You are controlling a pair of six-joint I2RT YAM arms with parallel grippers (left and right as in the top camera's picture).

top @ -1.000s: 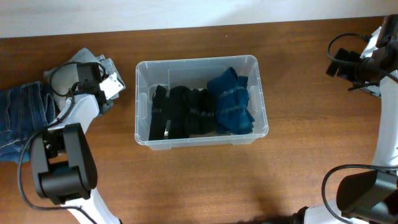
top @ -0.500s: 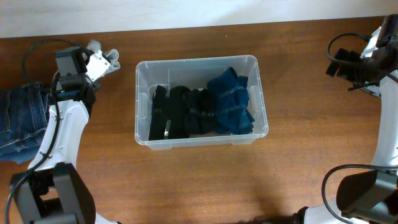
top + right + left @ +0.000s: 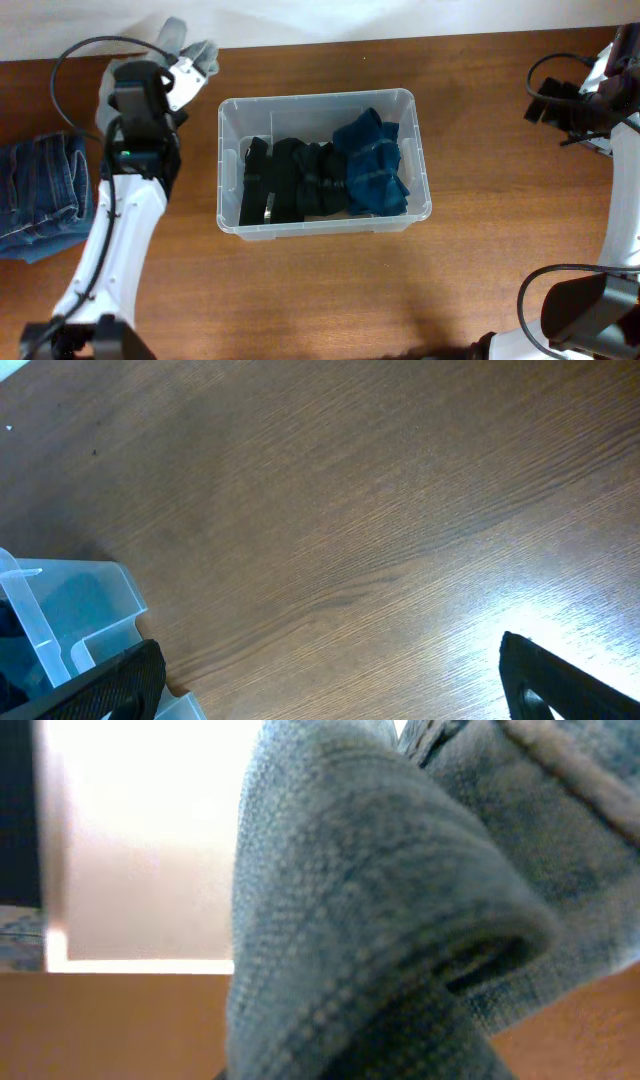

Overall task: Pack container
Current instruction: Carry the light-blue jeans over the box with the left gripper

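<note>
1. Left arm (image 3: 122,222): white link shells, black joint housings, small green light near the wrist.
2. Thin black cable (image 3: 80,46) arcs over it.
3. Right arm (image 3: 625,200): same white-and-black build, looped black wiring.
4. Right gripper (image 3: 327,645): matte black fingers (image 3: 110,685).

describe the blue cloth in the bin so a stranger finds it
Find the clear container in the middle of the wooden table. At its right end lies the blue cloth. The clothes beside it are all black.
</note>
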